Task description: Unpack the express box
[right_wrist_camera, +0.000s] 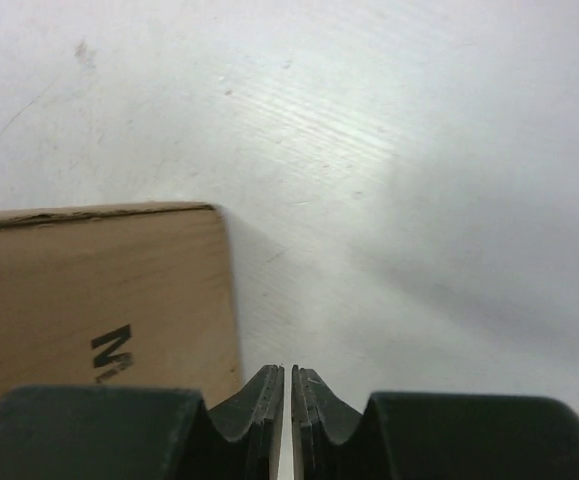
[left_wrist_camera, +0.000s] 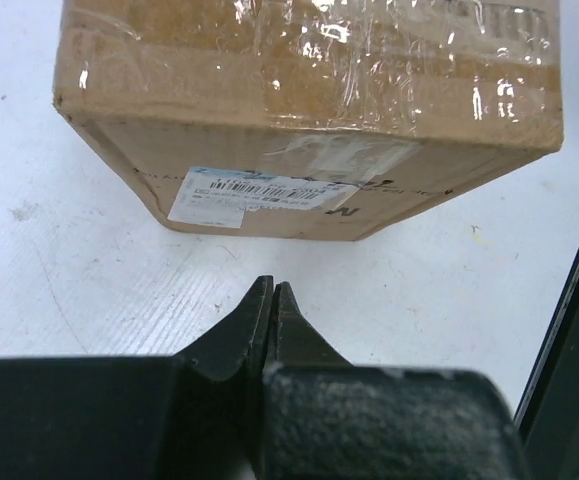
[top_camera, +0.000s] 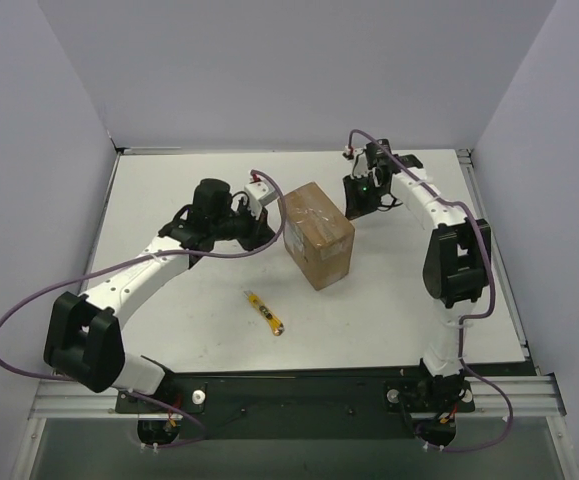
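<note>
The express box (top_camera: 317,235) is a brown cardboard carton, its top sealed with clear tape, standing mid-table. In the left wrist view the express box (left_wrist_camera: 309,100) fills the top, with a white barcode label (left_wrist_camera: 259,190) on its near side. My left gripper (left_wrist_camera: 272,285) is shut and empty, its tips a short way from that side; from above, the left gripper (top_camera: 267,218) sits just left of the box. My right gripper (right_wrist_camera: 288,370) is shut with only a hairline slit and holds nothing, beside the box's corner (right_wrist_camera: 99,300). Overhead, the right gripper (top_camera: 359,200) is off the box's right side.
A yellow-and-black utility knife (top_camera: 264,312) lies on the white table (top_camera: 169,180) in front of the box, between the two arms. Grey walls enclose the table on the left, back and right. A black rail (left_wrist_camera: 574,340) shows at the right edge of the left wrist view.
</note>
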Robot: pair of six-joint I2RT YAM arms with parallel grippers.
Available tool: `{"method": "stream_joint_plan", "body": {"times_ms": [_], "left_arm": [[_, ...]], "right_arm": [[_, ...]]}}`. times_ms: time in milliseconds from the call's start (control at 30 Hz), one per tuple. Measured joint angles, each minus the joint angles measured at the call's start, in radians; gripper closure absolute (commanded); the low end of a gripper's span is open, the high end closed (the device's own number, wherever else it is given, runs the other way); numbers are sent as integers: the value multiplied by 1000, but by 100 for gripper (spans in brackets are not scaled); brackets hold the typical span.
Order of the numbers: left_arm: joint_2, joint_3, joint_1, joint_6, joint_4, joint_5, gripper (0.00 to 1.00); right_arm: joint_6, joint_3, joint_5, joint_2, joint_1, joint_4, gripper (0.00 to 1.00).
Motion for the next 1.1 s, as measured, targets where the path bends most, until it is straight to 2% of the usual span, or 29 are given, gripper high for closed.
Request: {"method": "stream_joint_plan", "body": {"times_ms": [267,467,533,567,633,700,800,933,1000,1100], "left_arm": [[3,4,-2,18,59,21,100],[231,199,-88,7,137,29,99],[342,319,-132,-4,153,26,92],[407,400,-153,-10,155,23,79],[530,545,-188,-33,177,8,71],[585,591,-208,-59,192,-11,62],[583,579,-204,-84,175,-25,53],[517,506,-147,-101,181,-50,52],[500,494,-111,-91,182,-105,53],[530,525,-70,-73,178,-214,64]], "right_arm": [[1,50,37,-28,-92,-50,87],[0,50,43,-137,-162,-69,87],[-2,50,45,-181,-196,-72,86],[-3,50,48,-202,-216,-72,83],[-5,51,58,-238,-259,-74,79],[-11,57,77,-255,-295,-76,76],[-23,58,121,-260,-337,-77,75],[-26,-13,148,-267,-345,-69,77],[-14,-76,168,-269,-340,-66,85],[15,-163,215,-267,-339,-69,94]]}}
